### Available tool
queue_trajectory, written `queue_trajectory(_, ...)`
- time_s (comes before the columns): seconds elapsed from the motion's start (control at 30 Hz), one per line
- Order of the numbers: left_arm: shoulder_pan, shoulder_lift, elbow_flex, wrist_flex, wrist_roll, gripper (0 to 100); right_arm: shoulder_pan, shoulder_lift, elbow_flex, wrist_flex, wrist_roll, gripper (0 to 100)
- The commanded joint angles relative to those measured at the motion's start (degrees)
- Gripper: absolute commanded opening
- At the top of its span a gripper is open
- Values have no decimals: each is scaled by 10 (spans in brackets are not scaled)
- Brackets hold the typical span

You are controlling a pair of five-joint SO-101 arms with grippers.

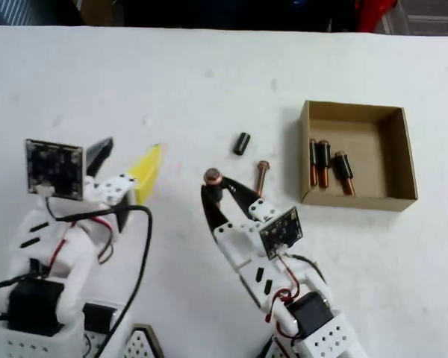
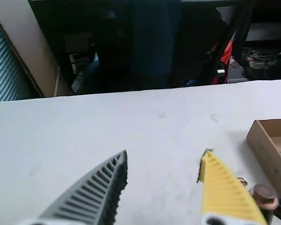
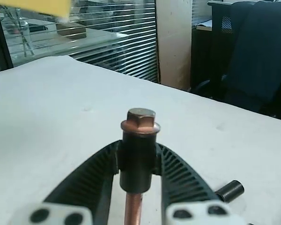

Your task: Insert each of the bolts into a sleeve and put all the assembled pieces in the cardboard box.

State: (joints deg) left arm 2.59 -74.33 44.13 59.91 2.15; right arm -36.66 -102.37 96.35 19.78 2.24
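My right gripper (image 1: 218, 188) is shut on a copper bolt with a black sleeve on its shank (image 3: 137, 154), held upright with the hex head (image 1: 213, 177) on top. Beside it a bare copper bolt (image 1: 262, 177) lies on the table, and a loose black sleeve (image 1: 242, 143) lies just beyond, also visible as the sleeve (image 3: 230, 191) in the right wrist view. The cardboard box (image 1: 356, 112) at the right holds three assembled pieces (image 1: 323, 160). My left gripper (image 1: 133, 146) hangs open over the table at the left, with its yellow finger (image 2: 225, 192) and grey finger (image 2: 93, 192) well apart and nothing between them.
The white table (image 1: 172, 82) stretches wide behind and to the left of the parts. The box corner (image 2: 271, 145) and the held bolt's head (image 2: 263, 193) show in the left wrist view. Dark furniture stands past the table's far edge.
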Motion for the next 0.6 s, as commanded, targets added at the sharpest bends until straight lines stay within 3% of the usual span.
queue_trajectory(0.0, -51, -7, -46, 25, -6, 267, 7, -8, 4, 1, 5, 17)
queue_trajectory(0.13, -95, -7, -55, 45, -6, 267, 7, -8, 4, 2, 5, 17)
queue_trajectory(0.3, -99, -7, -61, 113, -7, 255, 7, -8, 4, 16, 5, 17)
queue_trajectory(0.57, -101, -7, -57, 127, -8, 55, 7, -8, 4, 18, 5, 17)
